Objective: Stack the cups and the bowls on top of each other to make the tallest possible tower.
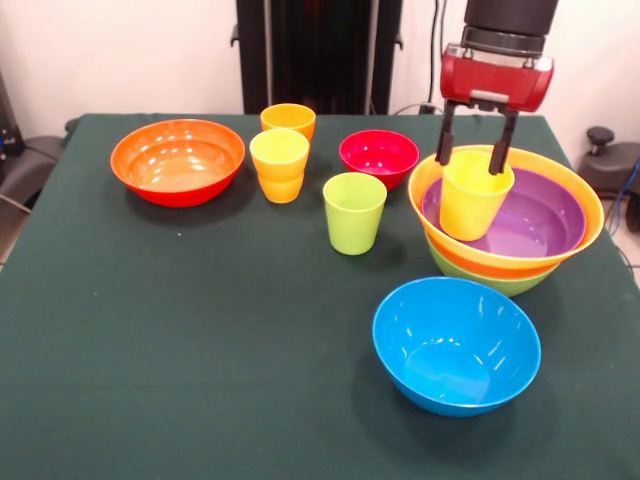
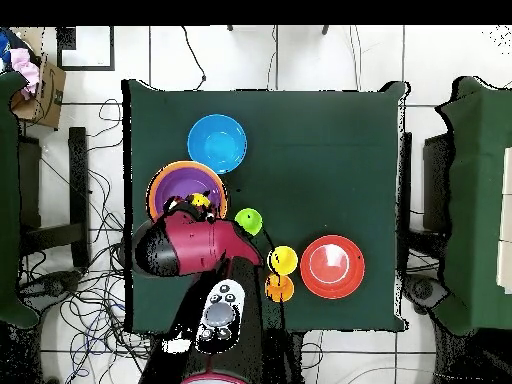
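My gripper (image 1: 472,158) hangs over the tower at the right, its fingers (image 1: 503,145) open around the rim of a yellow cup (image 1: 472,200) that stands slightly tilted inside the purple bowl (image 1: 540,225). The purple bowl is nested in an orange bowl (image 1: 592,225), which sits in a lime green bowl (image 1: 500,282). In the overhead view the arm covers part of this stack (image 2: 180,185). A blue bowl (image 1: 456,345) stands alone in front of the tower. A lime green cup (image 1: 354,212) stands left of it.
A small magenta-red bowl (image 1: 379,157) stands behind the green cup. A yellow cup nested in an orange cup (image 1: 280,165) and a lone orange cup (image 1: 288,118) stand mid-table. A large orange bowl (image 1: 178,160) is at the far left.
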Robot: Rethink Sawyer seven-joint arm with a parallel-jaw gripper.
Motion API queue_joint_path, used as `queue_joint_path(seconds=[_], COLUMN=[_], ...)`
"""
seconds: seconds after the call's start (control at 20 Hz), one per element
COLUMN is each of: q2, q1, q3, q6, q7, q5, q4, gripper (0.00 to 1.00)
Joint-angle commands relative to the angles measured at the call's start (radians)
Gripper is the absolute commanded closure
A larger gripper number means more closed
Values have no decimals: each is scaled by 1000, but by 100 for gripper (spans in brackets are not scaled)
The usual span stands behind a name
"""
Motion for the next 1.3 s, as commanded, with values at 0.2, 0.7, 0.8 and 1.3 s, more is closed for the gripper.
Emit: queue_joint_path(seconds=[0.2, 0.7, 0.8, 1.3], q2=[-9, -141, -175, -158], q1=[-45, -206, -251, -416], q3=[65, 147, 178, 327], q6=[150, 309, 367, 422], q7=[43, -139, -189, -314], q5=[18, -18, -25, -101], q4=[-58, -51, -57, -115], gripper=[0, 0, 0, 0])
